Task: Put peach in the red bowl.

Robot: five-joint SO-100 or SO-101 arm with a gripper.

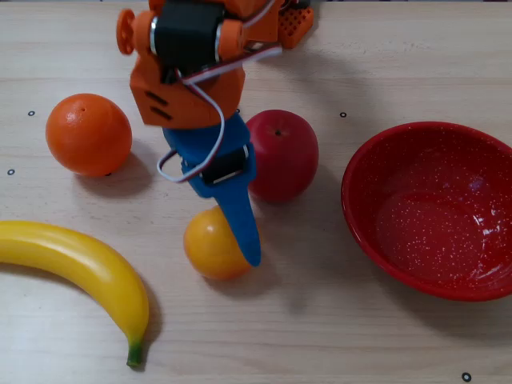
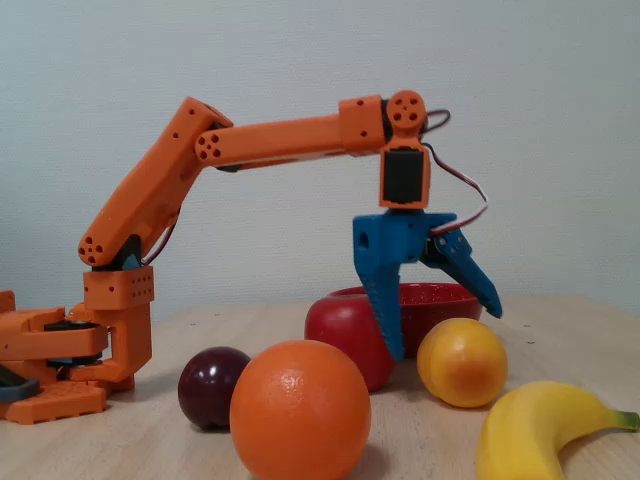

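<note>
Peach [image 1: 210, 244], smooth and glossy yellow-orange, sits on the pale wood worktop [image 1: 320, 328] just beside the apple [image 1: 284, 154], left of the speckled red bowl [image 1: 376, 232] in the top-down view. My gripper [image 2: 443, 335] hangs spread wide astride it, not yet closed. Next I judge: lower, squeeze the slippery round fruit, carry right.

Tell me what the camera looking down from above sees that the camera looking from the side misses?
Only the camera above shows the white-speckled inside of the red bowl and most of the banana. Only the side camera shows the dark plum, the arm's base, and the open tool spread around the peach. Both show the peach, the red apple, the orange and the bowl.
</note>
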